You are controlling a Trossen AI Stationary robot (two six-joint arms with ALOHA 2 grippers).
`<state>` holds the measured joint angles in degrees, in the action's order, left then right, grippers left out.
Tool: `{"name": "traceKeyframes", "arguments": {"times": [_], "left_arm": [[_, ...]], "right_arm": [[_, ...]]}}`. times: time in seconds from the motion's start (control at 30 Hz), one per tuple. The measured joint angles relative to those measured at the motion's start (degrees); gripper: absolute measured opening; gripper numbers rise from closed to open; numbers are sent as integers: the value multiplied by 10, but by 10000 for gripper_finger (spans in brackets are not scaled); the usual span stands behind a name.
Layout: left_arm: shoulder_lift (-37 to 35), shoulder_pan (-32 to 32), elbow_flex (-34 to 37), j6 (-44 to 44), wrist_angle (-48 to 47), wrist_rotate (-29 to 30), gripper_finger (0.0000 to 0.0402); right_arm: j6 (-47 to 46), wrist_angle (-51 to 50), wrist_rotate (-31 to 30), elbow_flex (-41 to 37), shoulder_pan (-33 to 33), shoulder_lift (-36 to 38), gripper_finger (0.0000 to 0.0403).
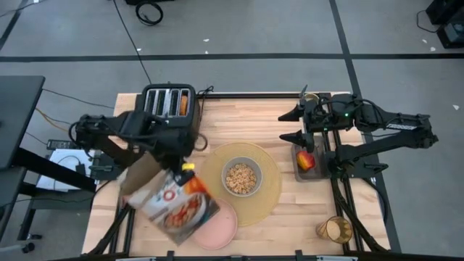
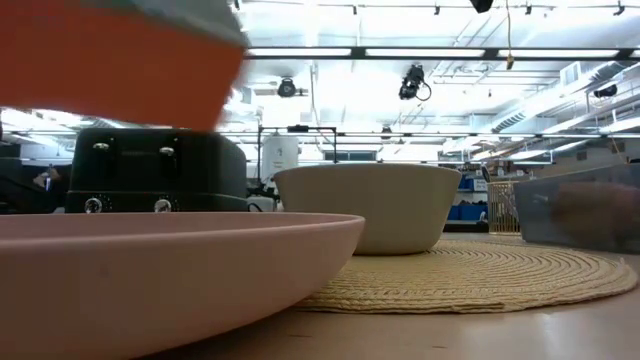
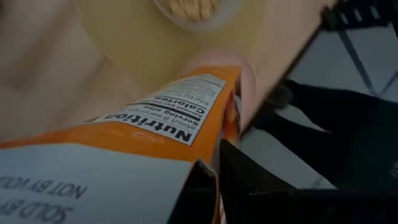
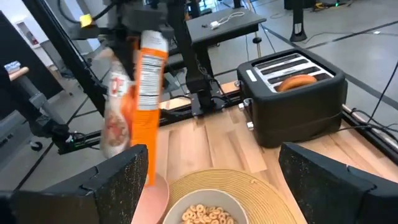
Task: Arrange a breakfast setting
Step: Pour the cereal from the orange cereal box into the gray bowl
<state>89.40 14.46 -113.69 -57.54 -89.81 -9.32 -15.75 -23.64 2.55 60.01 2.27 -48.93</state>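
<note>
Left gripper (image 1: 156,170) clamped on orange-and-white cereal box (image 1: 176,206), held above round pink plate (image 1: 221,226). Grey-green bowl (image 1: 241,178) w/ cereal rings sits centred on round tan woven placemat (image 1: 270,190). Right gripper (image 1: 291,125) fingers apart, near table's far right edge, holding nothing.

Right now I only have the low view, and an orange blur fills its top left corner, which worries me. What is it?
Observer: A cereal box, gripped by the left hand above the pink plate.
Operator: Is the bowl filled?
Observer: Yes, the bowl holds cereal rings.
Operator: And the right hand?
Observer: The right hand is open and empty, near the red apple.
</note>
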Motion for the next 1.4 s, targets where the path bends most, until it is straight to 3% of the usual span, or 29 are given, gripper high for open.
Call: {"name": "traceKeyframes", "arguments": {"times": [0.2, 0.47, 0.57, 0.8, 0.93, 1.13, 1.4], "left_arm": [[-2, 94, 0, -163, -3, -11, 8], [-2, 218, 9, -450, -2, 54, 8], [-1, 260, 35, -539, -1, 55, 8], [-1, 326, 71, -663, -3, 45, 8], [-1, 325, 73, -676, -2, 66, 8], [-1, 266, 73, -647, -2, 92, 8], [-3, 148, 62, -446, -3, 124, 7]], "right_arm": [[-10, 0, 0, 0, -17, 0, 363], [-8, 0, 3, 0, -45, -6, 363], [-7, 1, 16, 0, -56, -11, 363], [-6, 4, 35, 0, -85, -14, 362], [-6, 0, 42, 0, -102, -15, 358], [-12, -3, 46, 0, -129, -16, 350], [-42, -3, 45, 0, -159, -16, 346]]}}
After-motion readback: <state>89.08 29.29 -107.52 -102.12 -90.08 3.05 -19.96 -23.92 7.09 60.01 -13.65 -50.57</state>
